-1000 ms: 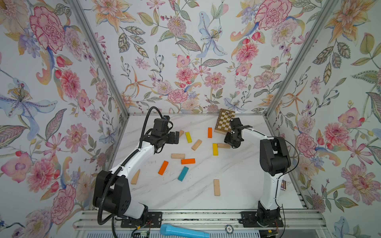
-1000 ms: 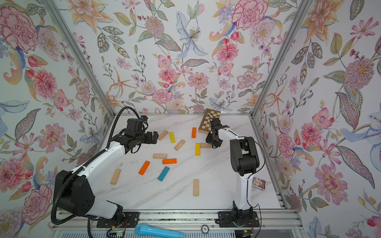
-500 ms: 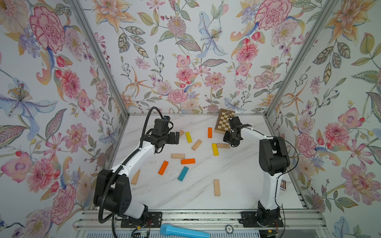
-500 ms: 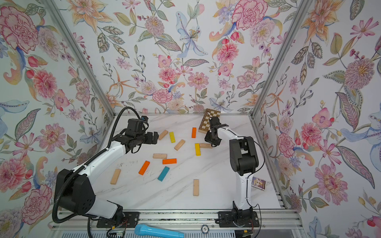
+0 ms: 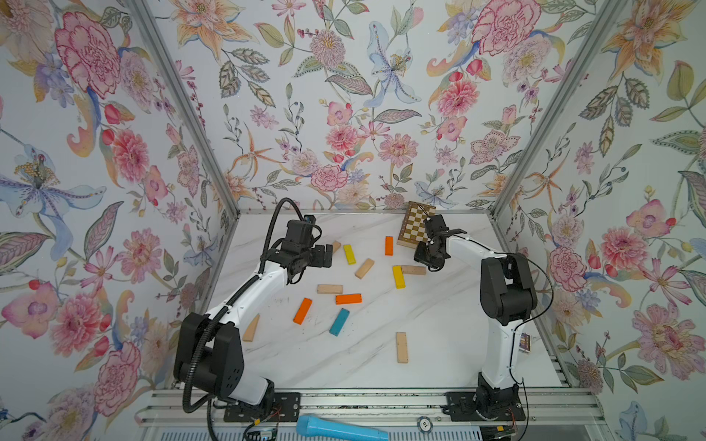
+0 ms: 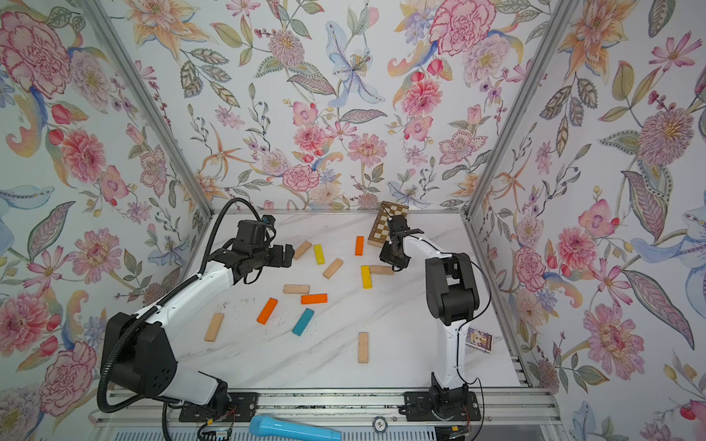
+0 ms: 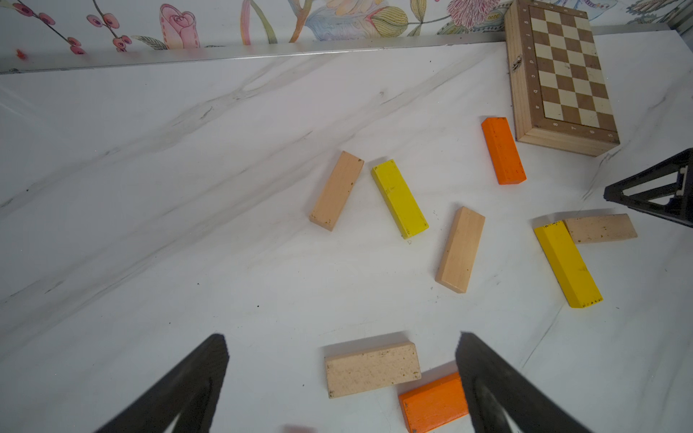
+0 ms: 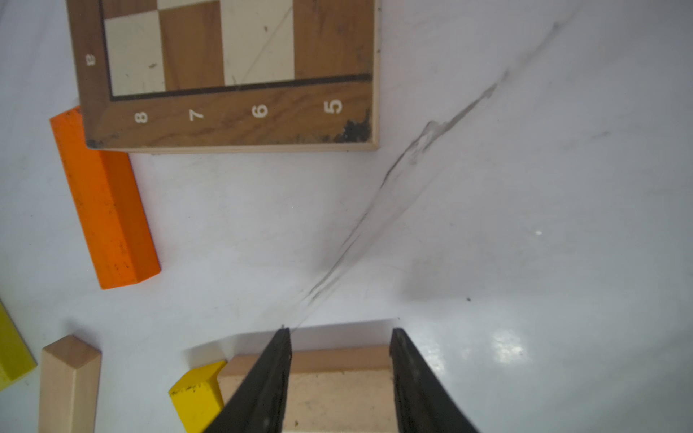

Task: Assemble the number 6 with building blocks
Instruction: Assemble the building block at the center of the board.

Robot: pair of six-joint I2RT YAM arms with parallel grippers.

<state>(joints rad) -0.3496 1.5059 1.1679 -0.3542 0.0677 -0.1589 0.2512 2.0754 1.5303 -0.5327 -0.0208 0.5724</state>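
Both parted | left tool (image 7: 342, 337) — wide; right tool (image 8: 340, 330) — above beige block (image 8: 337, 390)

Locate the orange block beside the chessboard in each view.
Top view: orange block, just left of the chessboard.
Top view: same place.
Left wrist: along the chessboard's side, near its corner.
Right wrist: beside the corner numbered 8.
Shared landmark: the chessboard.
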